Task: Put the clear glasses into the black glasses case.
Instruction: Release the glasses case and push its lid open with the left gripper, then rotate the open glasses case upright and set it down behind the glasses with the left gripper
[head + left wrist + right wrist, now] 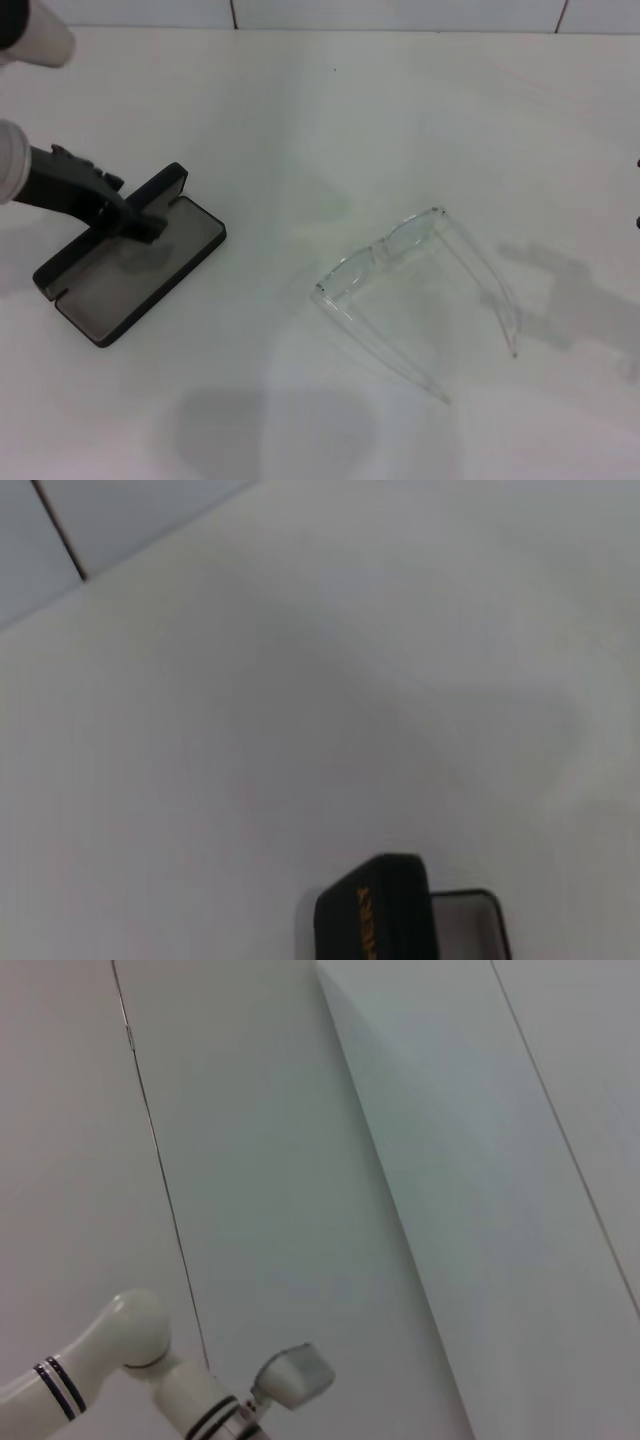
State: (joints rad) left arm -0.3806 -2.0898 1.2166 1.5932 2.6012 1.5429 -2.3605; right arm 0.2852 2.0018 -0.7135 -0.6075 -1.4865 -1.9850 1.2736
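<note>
Clear glasses (pixel 415 285) beside open black glasses case (pixel 135 262)

White arm (pixel 35 40), black gripper (pixel 135 222)

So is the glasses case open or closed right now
Open: the black glasses case shows its grey lining, lid raised where the left hand is.

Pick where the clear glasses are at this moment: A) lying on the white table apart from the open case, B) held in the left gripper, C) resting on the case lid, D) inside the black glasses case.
A: the clear glasses lie on the white table, arms unfolded, well apart from the open black glasses case, where the left gripper is.
</note>
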